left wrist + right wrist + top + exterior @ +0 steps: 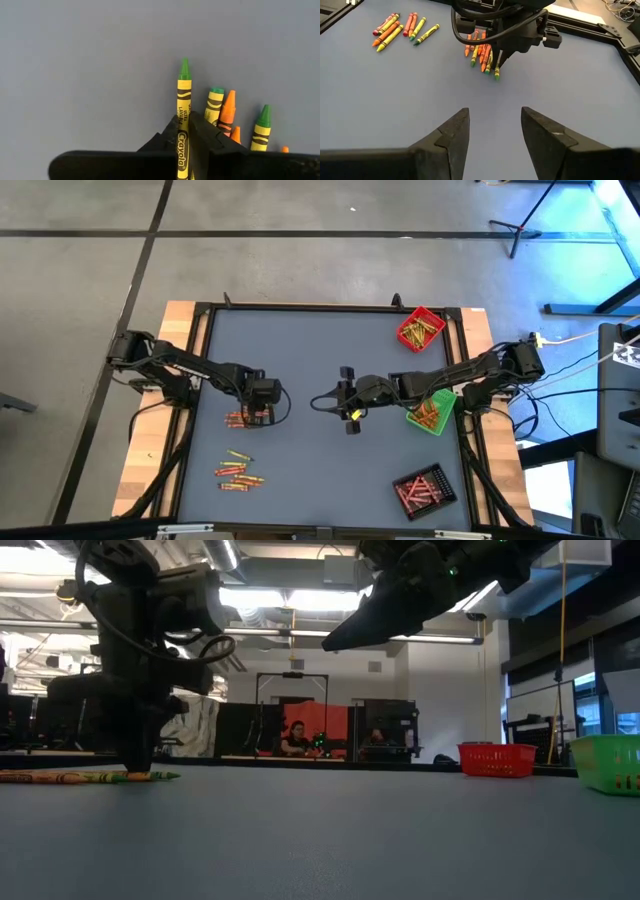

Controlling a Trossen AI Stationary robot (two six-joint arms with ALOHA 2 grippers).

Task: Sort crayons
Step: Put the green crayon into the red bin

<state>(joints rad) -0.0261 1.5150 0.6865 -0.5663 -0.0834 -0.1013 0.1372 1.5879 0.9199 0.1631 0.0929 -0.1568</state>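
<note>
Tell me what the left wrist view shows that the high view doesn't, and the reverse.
Left wrist only: the left gripper shut on a green crayon, its label readable, more crayon tips beside it.

High only: the red tray, green tray, black tray, a second crayon group, and the right gripper open over mid-table.

Both: the table and the crayon pile under the left gripper.

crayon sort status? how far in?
Partly done: the red tray, green tray and black tray each hold crayons. In hand: the left gripper is shut on a yellow-green crayon at the upper pile. The right gripper hangs open mid-table, empty. Left: that pile and the lower loose group.
</note>
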